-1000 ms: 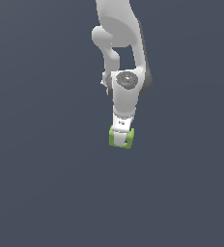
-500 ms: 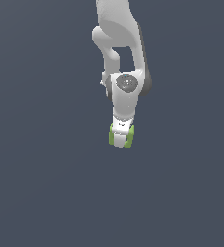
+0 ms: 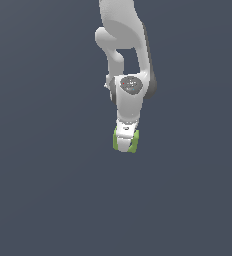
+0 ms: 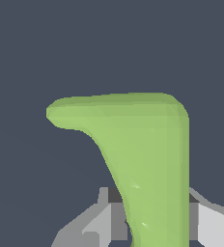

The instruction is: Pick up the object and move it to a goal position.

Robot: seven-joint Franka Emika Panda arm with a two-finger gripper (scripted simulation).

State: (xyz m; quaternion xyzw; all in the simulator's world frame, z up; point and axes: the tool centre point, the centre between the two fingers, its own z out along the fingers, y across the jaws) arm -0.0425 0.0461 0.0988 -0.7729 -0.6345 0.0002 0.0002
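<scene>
The object is a lime-green block (image 3: 119, 143) with rounded corners, seen at the tip of the white arm in the exterior view. My gripper (image 3: 126, 139) points down and is shut on it, and the block's green edges show on both sides of the fingers. In the wrist view the green block (image 4: 143, 144) fills the middle, and the grey fingers (image 4: 97, 224) press on it from either side. Its round hole is hidden. No goal marker is in view.
A plain dark grey-blue surface (image 3: 43, 200) lies all around. The white arm (image 3: 123, 45) comes down from the top of the exterior view.
The gripper and the green block have shifted slightly upward in the exterior view. The grip is unchanged.
</scene>
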